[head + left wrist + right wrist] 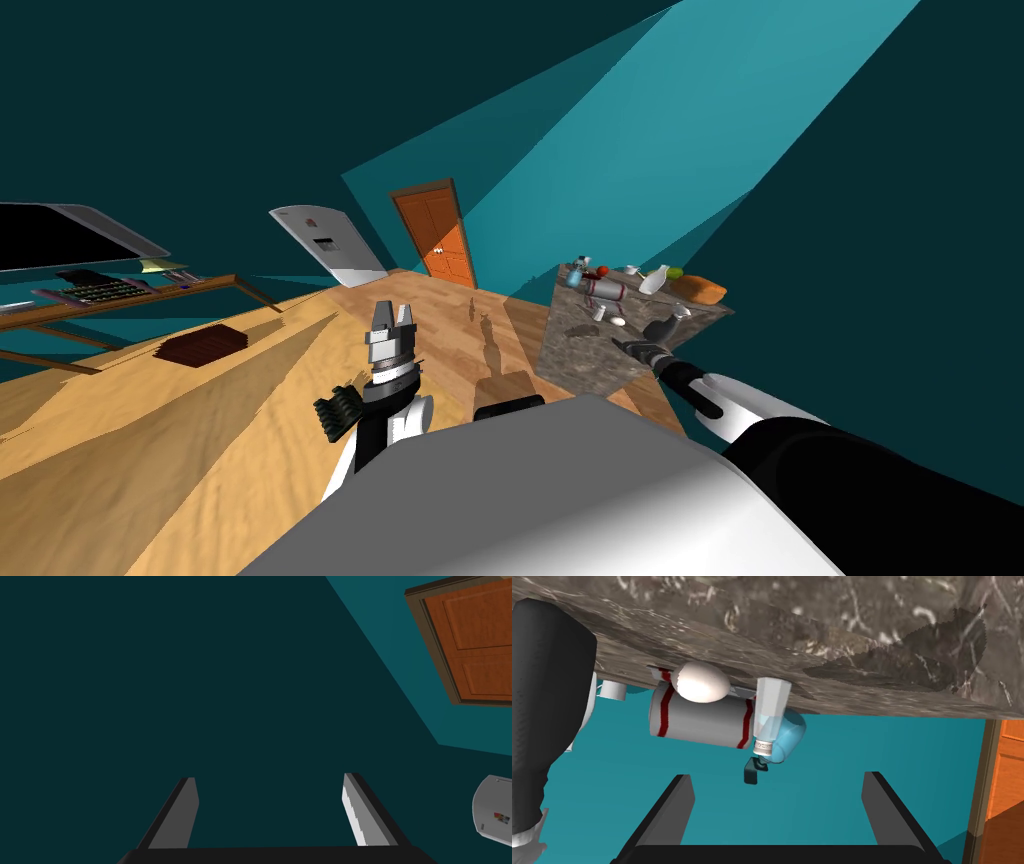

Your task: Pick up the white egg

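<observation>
white egg (702,682) lies on the marbled table (862,636) beside a red-banded canister (702,718) lying sideways. right gripper (777,776) at the table near the egg, fingers wide, empty. left gripper (269,776) off the table, likewise spread, empty.

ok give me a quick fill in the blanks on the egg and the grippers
1. The can just beyond the egg is grey with ___ stripes.
2. The left gripper and the right gripper both have their fingers ___.
3. The gripper nearer the egg is the ___ one.

Missing words: red; open; right
</observation>
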`<state>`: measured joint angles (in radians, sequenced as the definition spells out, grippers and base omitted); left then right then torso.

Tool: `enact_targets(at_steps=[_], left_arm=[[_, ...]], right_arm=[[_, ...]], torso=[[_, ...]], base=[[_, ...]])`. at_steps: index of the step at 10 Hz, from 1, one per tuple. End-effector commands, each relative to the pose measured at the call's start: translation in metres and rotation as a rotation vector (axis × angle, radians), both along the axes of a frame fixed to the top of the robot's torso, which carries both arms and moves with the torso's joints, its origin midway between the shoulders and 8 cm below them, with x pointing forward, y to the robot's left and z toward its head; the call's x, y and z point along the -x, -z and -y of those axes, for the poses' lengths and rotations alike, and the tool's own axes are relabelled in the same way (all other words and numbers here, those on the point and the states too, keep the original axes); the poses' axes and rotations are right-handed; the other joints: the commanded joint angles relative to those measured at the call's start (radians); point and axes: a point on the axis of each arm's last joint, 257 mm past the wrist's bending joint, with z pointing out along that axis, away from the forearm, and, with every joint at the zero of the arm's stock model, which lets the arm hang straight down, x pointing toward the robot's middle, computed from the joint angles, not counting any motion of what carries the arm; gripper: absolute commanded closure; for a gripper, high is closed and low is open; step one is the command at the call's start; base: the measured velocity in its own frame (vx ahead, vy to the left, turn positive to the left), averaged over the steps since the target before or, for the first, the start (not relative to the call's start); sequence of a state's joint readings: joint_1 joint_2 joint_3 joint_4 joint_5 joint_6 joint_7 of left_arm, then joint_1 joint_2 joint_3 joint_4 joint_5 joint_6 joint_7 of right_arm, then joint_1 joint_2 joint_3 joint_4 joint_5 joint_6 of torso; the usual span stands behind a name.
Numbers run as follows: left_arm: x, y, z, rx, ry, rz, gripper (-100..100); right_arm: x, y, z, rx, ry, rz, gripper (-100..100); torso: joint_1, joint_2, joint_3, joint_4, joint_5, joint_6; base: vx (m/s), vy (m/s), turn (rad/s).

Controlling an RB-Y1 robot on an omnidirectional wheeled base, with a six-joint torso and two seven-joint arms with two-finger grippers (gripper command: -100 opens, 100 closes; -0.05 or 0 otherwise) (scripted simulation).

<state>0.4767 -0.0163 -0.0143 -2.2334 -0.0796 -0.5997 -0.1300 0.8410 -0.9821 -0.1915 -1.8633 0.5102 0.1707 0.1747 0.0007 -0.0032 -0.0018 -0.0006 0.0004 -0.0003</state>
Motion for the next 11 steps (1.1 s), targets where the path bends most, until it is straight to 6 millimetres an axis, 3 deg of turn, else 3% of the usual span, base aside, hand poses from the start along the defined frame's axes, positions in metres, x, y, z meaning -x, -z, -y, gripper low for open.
enact_targets(at_steps=[1, 11], left_arm=[[0.000, 0.000, 0.000, 0.000, 0.000, 0.000, 0], [0.000, 0.000, 0.000, 0.000, 0.000, 0.000, 0]], right_arm=[[0.000, 0.000, 0.008, 0.050, -0.017, -0.031, -100], [0.045, 0.013, 0.085, 0.515, -0.240, -0.407, -100]], torso=[[0.000, 0.000, 0.000, 0.000, 0.000, 0.000], [-0.003, -0.002, -0.001, -0.001, -0.001, 0.000]], base=[[0.037, 0.008, 0.018], [0.072, -0.007, 0.036]])
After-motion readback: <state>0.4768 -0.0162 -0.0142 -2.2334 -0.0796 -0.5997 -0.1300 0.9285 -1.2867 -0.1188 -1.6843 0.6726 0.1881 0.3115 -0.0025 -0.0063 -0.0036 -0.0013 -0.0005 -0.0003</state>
